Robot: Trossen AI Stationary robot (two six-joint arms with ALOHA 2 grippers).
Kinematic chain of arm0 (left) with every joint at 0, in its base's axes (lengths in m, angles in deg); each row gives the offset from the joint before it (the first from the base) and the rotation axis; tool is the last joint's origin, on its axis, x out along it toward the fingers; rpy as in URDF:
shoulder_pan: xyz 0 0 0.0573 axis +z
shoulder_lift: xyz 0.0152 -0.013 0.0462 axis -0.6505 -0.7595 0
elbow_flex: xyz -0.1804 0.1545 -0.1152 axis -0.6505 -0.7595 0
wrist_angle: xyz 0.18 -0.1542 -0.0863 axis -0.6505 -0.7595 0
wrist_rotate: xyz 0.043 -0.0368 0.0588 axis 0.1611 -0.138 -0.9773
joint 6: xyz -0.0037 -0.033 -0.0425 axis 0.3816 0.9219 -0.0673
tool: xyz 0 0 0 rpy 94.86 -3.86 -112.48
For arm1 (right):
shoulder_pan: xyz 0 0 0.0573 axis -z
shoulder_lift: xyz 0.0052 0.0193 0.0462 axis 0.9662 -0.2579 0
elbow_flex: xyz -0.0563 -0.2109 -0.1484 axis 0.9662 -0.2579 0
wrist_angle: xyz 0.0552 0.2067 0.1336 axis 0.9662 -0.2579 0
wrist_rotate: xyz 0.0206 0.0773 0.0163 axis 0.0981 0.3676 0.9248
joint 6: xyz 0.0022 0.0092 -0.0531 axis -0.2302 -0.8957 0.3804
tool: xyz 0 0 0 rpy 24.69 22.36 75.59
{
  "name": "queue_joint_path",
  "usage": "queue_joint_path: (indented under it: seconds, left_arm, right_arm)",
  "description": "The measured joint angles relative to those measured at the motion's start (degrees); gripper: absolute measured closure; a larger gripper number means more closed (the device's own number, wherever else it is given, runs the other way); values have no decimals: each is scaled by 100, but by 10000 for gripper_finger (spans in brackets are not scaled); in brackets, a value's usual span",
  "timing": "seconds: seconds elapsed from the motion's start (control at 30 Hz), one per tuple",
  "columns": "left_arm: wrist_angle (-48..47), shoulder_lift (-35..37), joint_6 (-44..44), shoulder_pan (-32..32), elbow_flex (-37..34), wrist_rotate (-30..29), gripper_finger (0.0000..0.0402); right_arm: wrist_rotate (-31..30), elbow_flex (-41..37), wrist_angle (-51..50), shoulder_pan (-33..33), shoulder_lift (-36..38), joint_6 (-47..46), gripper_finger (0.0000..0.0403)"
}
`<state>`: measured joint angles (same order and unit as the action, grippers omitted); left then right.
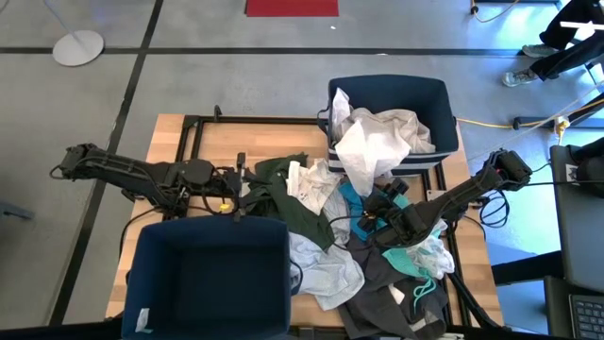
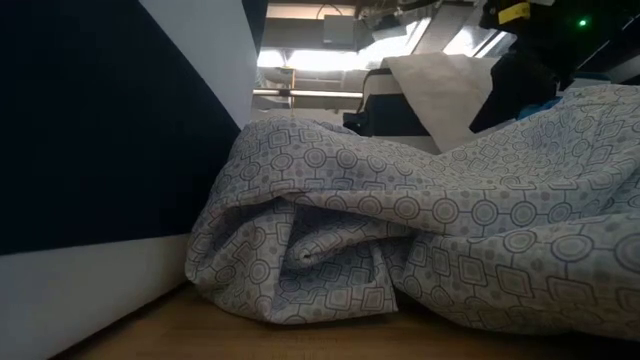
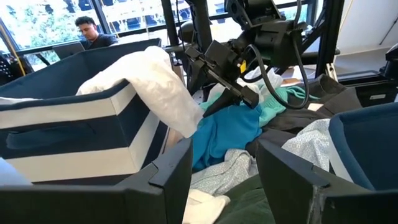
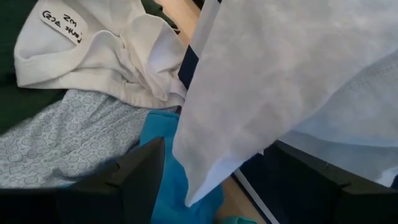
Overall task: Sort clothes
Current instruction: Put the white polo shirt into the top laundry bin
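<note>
My right gripper [image 1: 385, 202], fingers spread and empty, hovers over the blue garment [image 3: 227, 127]; my left gripper [image 1: 247, 179], fingers also spread, waits beside the dark green garment [image 1: 300, 213].

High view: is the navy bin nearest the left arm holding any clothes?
No. The near bin shows only bare dark interior; the clothes lie piled beside it.

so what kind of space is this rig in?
Probably a lab or open office workspace, not a home. The wooden table stands on a bare grey floor marked with dark tape lines, a person sits at a desk by big windows, and a yellow cable crosses the floor.
</note>
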<state>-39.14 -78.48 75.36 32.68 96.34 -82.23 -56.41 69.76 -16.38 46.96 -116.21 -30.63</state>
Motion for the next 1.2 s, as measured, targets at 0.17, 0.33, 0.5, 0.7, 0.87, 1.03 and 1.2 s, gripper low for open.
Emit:
queue_joint_path:
  seconds: [0.17,0.33,0.5,0.7,0.87,1.03,1.2]
  left_arm:
    - [-2,0,-38,0,2,2,235]
    - [50,0,-146,0,2,2,235]
    - [81,0,-162,0,0,2,235]
    - [78,0,-160,0,0,2,235]
    - [70,0,-156,0,0,2,235]
    - [70,0,-156,0,0,2,235]
    - [70,0,-156,0,0,2,235]
  right_arm:
    - [-56,0,139,5,0,-6,127]
    - [-301,0,168,160,-2,-8,127]
    - [-485,0,181,523,-2,-8,135]
    - [-534,0,421,765,-4,363,232]
    - [-656,35,804,742,-7,1242,356]
    - [-968,470,719,574,-8,1956,385]
    - [-1161,1416,70,426,20,2569,395]
